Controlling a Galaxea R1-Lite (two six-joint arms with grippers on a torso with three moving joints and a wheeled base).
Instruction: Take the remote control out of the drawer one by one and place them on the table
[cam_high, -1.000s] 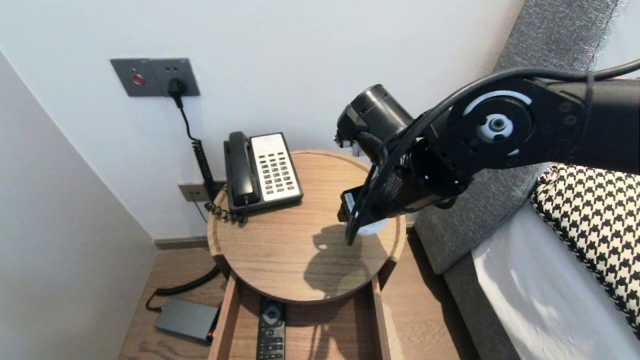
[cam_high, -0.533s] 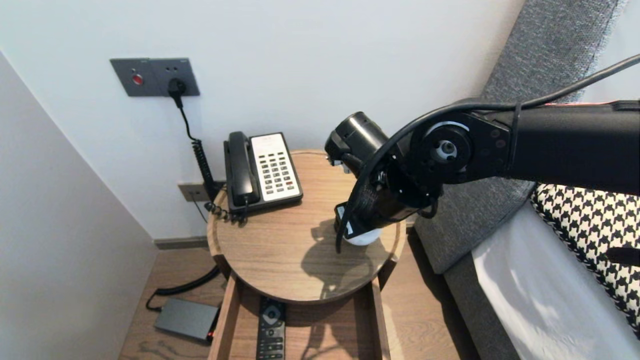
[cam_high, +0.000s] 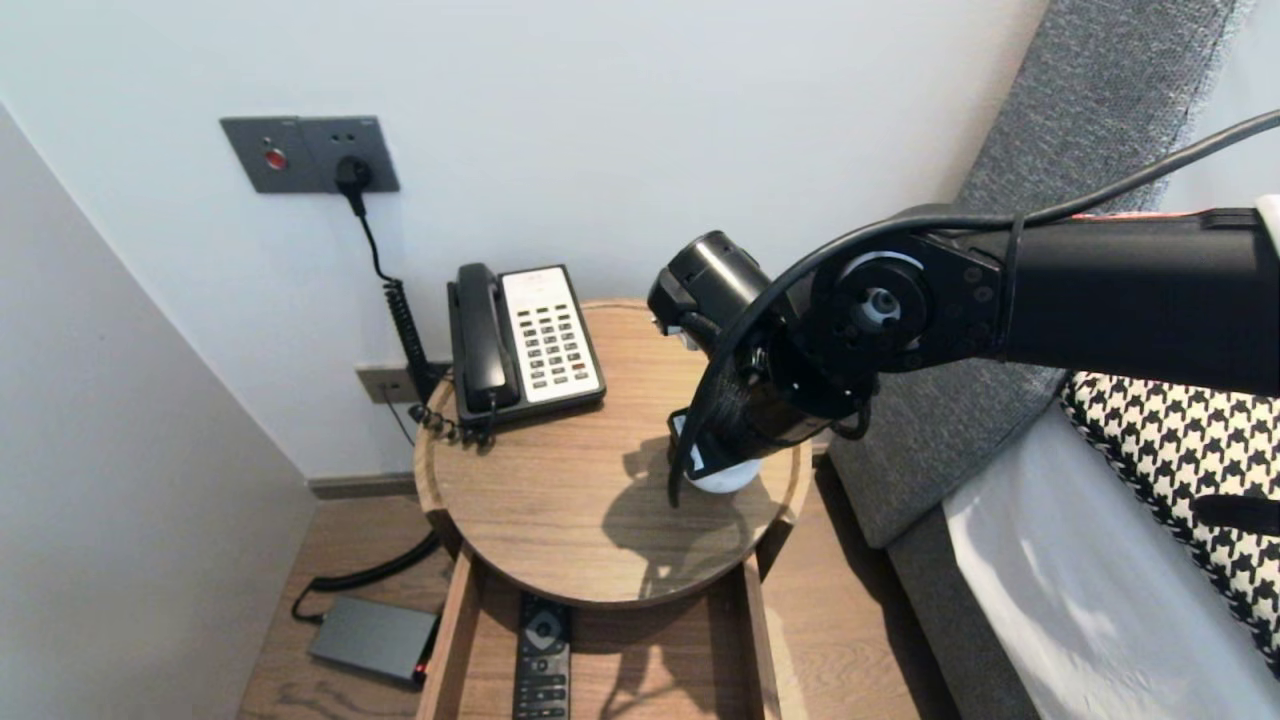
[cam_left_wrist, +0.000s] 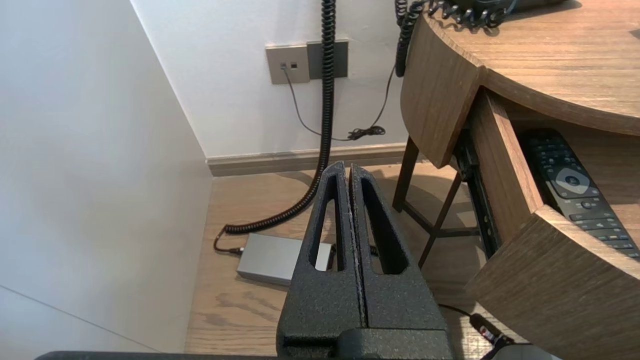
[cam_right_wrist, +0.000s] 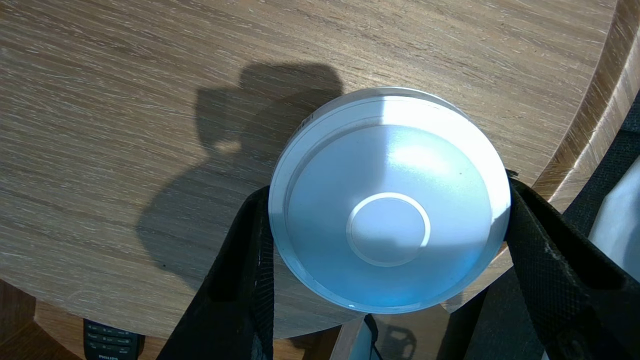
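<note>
A white round disc-shaped object (cam_right_wrist: 390, 200) sits between the fingers of my right gripper (cam_right_wrist: 387, 202), which is shut on it, one black finger (cam_right_wrist: 250, 240) against each side. In the head view the disc (cam_high: 727, 478) shows only as a white edge under the right wrist, low over the right rim of the round wooden table (cam_high: 560, 500); whether it rests on the wood is hidden. My left gripper (cam_left_wrist: 347, 167) hangs shut and holds nothing, over the floor beside the table.
A black and white desk phone (cam_high: 525, 345) stands at the table's back left. Below the tabletop an open drawer (cam_high: 455, 640) holds a black remote (cam_high: 543, 655). A grey box (cam_high: 370, 635) with a coiled cable lies on the floor. A bed (cam_high: 1080, 600) stands to the right.
My right arm has swung down and to the left, bringing the white disc lower over the table's right side. The left gripper has not moved.
</note>
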